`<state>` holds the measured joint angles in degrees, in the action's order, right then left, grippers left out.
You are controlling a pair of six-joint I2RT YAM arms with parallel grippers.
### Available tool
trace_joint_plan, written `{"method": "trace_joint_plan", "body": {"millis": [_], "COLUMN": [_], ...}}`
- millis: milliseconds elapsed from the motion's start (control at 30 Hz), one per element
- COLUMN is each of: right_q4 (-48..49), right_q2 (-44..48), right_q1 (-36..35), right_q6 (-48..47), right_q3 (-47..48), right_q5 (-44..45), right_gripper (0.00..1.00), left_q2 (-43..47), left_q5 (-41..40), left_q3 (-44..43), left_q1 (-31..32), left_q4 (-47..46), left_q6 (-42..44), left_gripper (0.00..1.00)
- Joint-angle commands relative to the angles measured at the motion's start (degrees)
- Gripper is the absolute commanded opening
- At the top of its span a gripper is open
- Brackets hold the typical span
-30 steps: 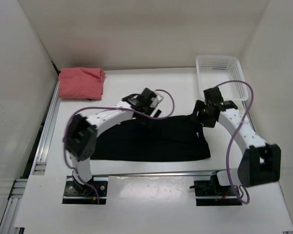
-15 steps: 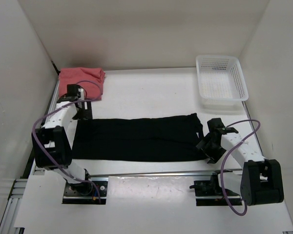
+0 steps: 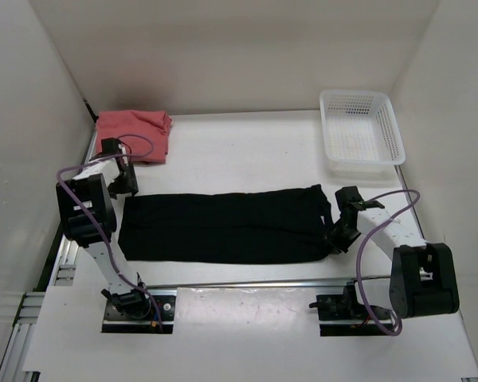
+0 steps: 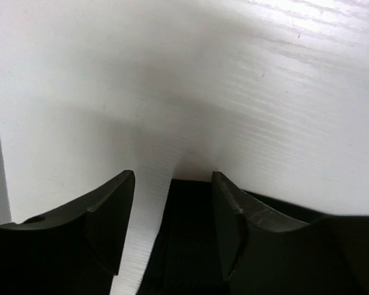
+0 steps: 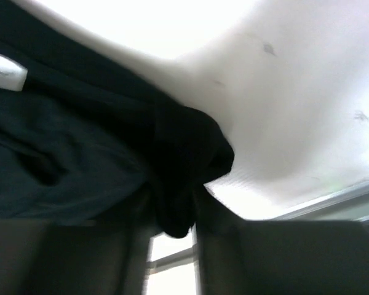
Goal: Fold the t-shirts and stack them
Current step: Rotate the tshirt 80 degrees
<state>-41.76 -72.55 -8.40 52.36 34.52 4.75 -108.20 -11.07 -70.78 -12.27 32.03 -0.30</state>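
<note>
The black t-shirt [image 3: 223,227] lies folded into a long strip across the middle of the table. My left gripper [image 3: 130,185] is at its far left corner. In the left wrist view the left gripper [image 4: 172,203] stands open and straddles that corner of black cloth [image 4: 194,233], with bare table showing beside it. My right gripper [image 3: 337,237] is at the shirt's near right corner. In the right wrist view the right gripper [image 5: 174,246] is shut on a bunched fold of the black cloth [image 5: 184,166]. A salmon pink t-shirt [image 3: 132,135] lies folded at the back left.
A white perforated basket [image 3: 361,131] stands at the back right. White walls close in the table on three sides. A metal rail [image 3: 247,282] runs along the near edge, close below the shirt. The shirt's white label [image 5: 3,70] shows in the right wrist view.
The left arm swung from the middle to the shirt's far left corner and the right arm dropped to its near right corner. The shirt got spread leftward. Both grippers narrowed, the right onto cloth.
</note>
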Motion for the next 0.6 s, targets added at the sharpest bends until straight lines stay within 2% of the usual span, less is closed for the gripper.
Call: {"method": "trace_joint_plan", "body": {"millis": [0, 33, 67, 133, 267, 300, 367, 433, 500, 567], "right_q4": [6.4, 6.4, 6.4, 6.4, 5.8, 5.0, 4.1, 2.0, 0.4, -0.3], "right_q2": [-4.3, -4.9, -6.5, -8.9, -19.3, -21.2, -27.1, -33.5, -37.8, -44.1], "right_q1": [0.1, 0.1, 0.1, 0.1, -1.3, -2.2, -6.3, -9.9, -11.5, -12.7], "right_q6": [-0.8, -1.5, -2.2, -4.6, -10.2, -11.5, -15.5, -18.5, -19.1, -19.8], "right_q3": [0.4, 1.4, 4.0, 7.0, 16.0, 21.3, 27.7, 39.0, 50.6, 57.9], "right_q5": [5.3, 5.9, 5.9, 6.4, 6.5, 6.0, 7.1, 8.2, 9.0, 8.1], "right_gripper": [0.22, 0.14, 0.11, 0.03, 0.0, 0.0, 0.0, 0.0, 0.0, 0.0], "left_q2": [-0.1, 0.7, 1.7, 3.1, 7.6, 9.7, 12.2, 16.9, 20.5, 21.9], "left_q5": [1.3, 1.3, 1.3, 1.3, 1.9, 1.3, 1.3, 2.0, 2.6, 2.0], "left_q3": [3.0, 3.7, 4.9, 6.5, 12.7, 14.1, 18.5, 21.3, 24.4, 26.0], "left_q1": [-1.4, -2.0, -2.7, -3.4, -5.7, -5.7, -5.7, -5.7, -5.7, -5.7], "left_q4": [0.4, -0.1, -0.1, -0.1, -0.1, -0.1, -0.1, -0.1, -0.1, -0.1], "left_q6": [0.3, 0.3, 0.3, 0.3, 0.3, 0.3, 0.3, 0.3, 0.3, 0.3], "left_gripper": [0.63, 0.59, 0.52, 0.48, 0.33, 0.27, 0.27, 0.33, 0.36, 0.4]}}
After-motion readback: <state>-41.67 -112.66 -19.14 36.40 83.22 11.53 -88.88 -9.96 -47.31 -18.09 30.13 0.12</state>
